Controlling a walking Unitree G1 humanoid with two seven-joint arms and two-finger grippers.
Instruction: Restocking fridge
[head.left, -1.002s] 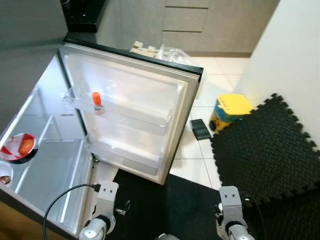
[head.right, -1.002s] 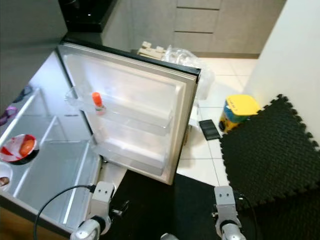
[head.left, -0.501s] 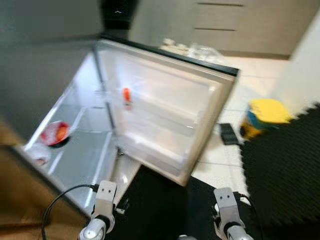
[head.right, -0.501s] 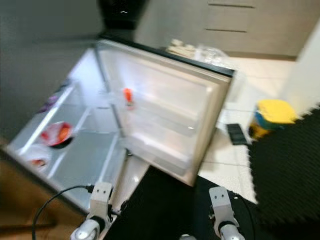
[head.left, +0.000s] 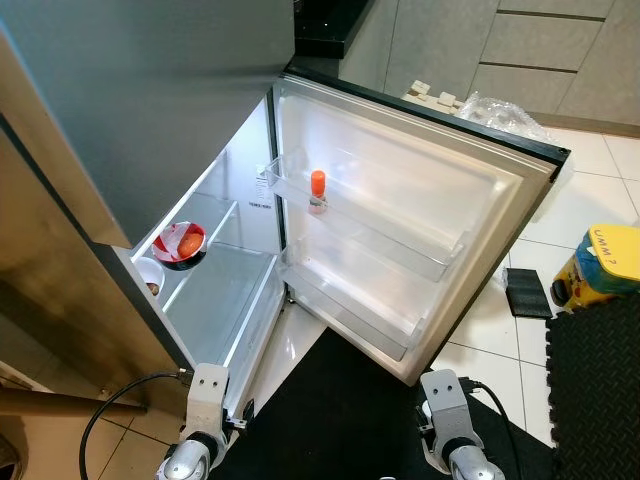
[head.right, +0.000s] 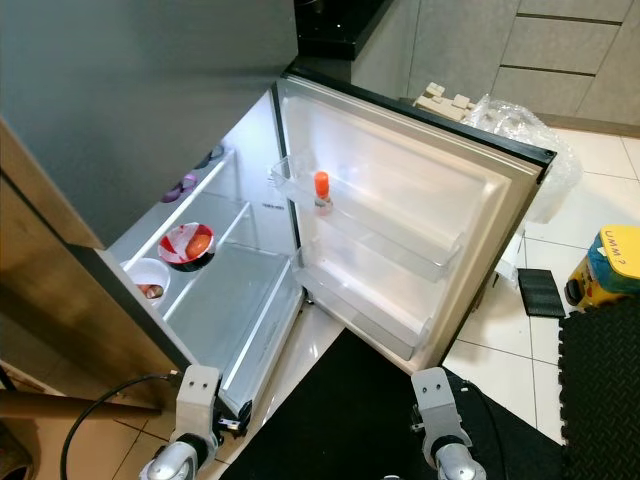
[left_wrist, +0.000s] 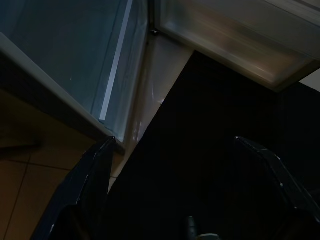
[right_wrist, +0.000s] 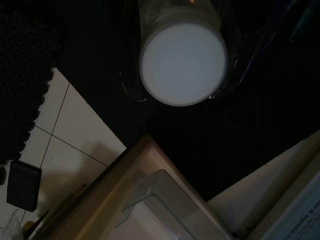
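Fridge (head.left: 230, 290) stands open at left, its door (head.left: 400, 230) swung wide toward the right. Nearest, the left hand (left_wrist: 185, 190) hangs low over the black mat (head.left: 330, 410) with its fingers (left_wrist: 85, 190) spread apart and nothing between them. The right hand (right_wrist: 182, 95) hangs beside it, fingers clamped on a white-lidded jar (right_wrist: 182, 62). Farther in, a red-and-white bowl (head.right: 187, 244) and a small cup (head.right: 148, 279) sit on the fridge shelf. An orange-capped bottle (head.left: 317, 190) stands in the upper door rack. Far right, a yellow tub (head.left: 605, 265) rests on the tiles.
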